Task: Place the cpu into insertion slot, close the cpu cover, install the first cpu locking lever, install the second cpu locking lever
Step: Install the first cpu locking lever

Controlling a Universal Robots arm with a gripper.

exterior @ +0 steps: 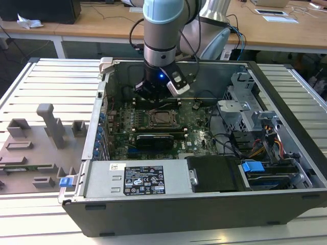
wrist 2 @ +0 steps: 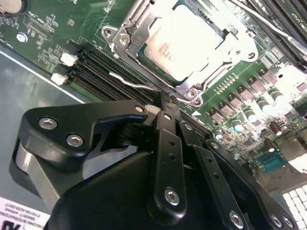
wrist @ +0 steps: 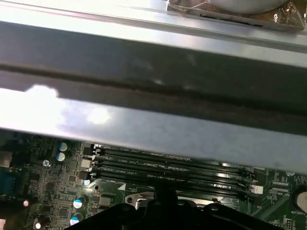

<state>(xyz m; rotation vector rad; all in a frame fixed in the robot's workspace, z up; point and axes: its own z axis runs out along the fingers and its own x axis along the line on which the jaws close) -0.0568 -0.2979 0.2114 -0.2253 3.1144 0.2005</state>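
Two of the four steps look done from where I stand: the small flat square cpu with its silvery-tan metal top (wrist 2: pixel 184 40) lies in the square black insertion slot (exterior: pixel 162 118) at the middle of the green motherboard (wrist 2: pixel 48 28), and the thin dark-grey metal cpu cover (wrist 2: pixel 135 28) lies down flat around it, framing the chip's top; so the work in hand is, I judge, the first locking lever. In the second wrist view a thin bright wire lever (wrist 2: pixel 128 82) runs along the near edge of the socket, beside the long black memory slots (wrist: pixel 172 163), and seems not yet tucked home; its end meets the tip of the black tool (wrist 2: pixel 160 103). The tool's fingers are drawn together at the tip; whether they pinch the lever's end or only press against it I cannot tell, since the tool's own body covers the contact. Seating that lever calls for a push down and sideways under its catch, with care not to slip off so thin a wire.

In the exterior view the tool (exterior: pixel 153 92) hangs inside the open dark metal computer case (exterior: pixel 204 204) on the slatted grey desk (exterior: pixel 46 76), just behind the socket; the second lever I cannot pick out; a broad grey metal band (wrist: pixel 153 72), probably the case wall, crosses the first wrist view.
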